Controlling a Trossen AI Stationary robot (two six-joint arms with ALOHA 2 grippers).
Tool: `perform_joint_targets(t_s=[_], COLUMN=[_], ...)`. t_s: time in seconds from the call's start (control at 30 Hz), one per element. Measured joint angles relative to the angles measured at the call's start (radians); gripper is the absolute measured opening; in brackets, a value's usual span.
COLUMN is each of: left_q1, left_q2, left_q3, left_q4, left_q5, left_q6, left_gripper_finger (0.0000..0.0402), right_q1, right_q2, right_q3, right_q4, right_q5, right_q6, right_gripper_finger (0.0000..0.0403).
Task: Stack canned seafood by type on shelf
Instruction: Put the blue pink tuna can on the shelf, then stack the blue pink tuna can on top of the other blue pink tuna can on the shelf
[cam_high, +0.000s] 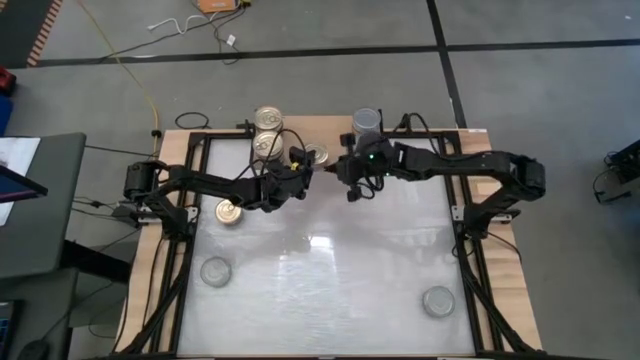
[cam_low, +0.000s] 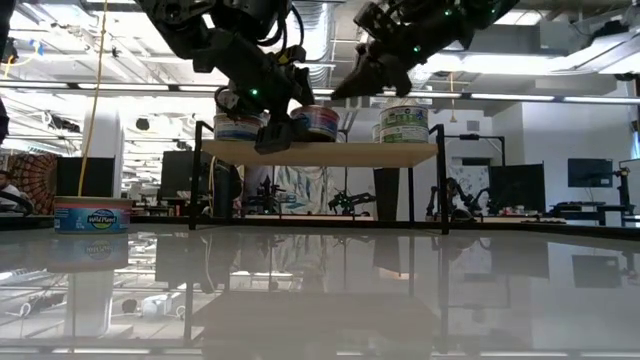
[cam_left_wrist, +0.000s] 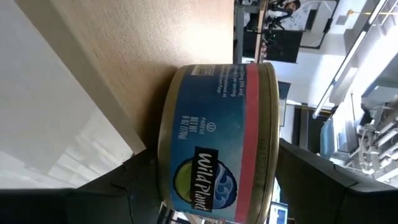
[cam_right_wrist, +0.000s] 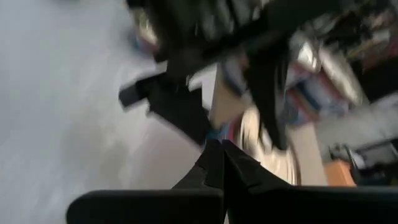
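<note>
The shelf (cam_low: 340, 153) stands at the table's far side. On it sit blue-labelled and green-labelled cans (cam_low: 404, 122); from above they show gold lids (cam_high: 267, 132) and a silver lid (cam_high: 367, 122). My left gripper (cam_high: 305, 172) holds a blue Wild Planet can (cam_left_wrist: 217, 143) at the shelf's near edge. Close to its right, my right gripper (cam_high: 352, 192) hangs shut above the table, holding nothing. My left gripper clamps the blue can between its two fingers, one on the gold lid (cam_left_wrist: 273, 155) and the other (cam_left_wrist: 134, 183) at its base. The fingers come about level from the table's left. The can stands upright, its base on the shelf board (cam_left_wrist: 124, 56) by the near edge.
One gold-lidded can (cam_high: 229, 211) stands on the table at the left, and it also shows in the low view (cam_low: 92, 213). Two silver-lidded cans (cam_high: 215, 271) (cam_high: 437, 300) stand near the front. The white tabletop's middle (cam_high: 320, 250) holds nothing.
</note>
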Motion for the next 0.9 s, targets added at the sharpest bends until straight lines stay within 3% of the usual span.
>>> perform_joint_targets(t_s=[0.23, 0.43, 0.67, 0.9], left_q1=[0.0, 0.001, 0.001, -0.013], left_q2=[0.0, 0.0, 0.0, 0.002], left_q3=[0.0, 0.0, 0.0, -0.002], left_q4=[-0.005, -0.004, 0.004, 0.046], left_q5=[0.003, 0.032, 0.07, 0.174], left_q6=[-0.008, -0.003, -0.009, -0.014], left_gripper_finger=[0.0268, 0.0268, 0.0268, 0.0268], right_q1=[-0.011, -0.008, -0.032, -0.024], right_q2=[0.086, 0.093, 0.093, 0.091], right_q3=[-0.001, 0.001, 0.04, 0.102], right_q4=[0.04, 0.152, 0.052, -0.006], right_q5=[-0.033, 0.102, 0.166, 0.214], right_q6=[-0.044, -0.108, -0.146, -0.149], right_gripper_finger=[0.0017, 0.0017, 0.0017, 0.0017])
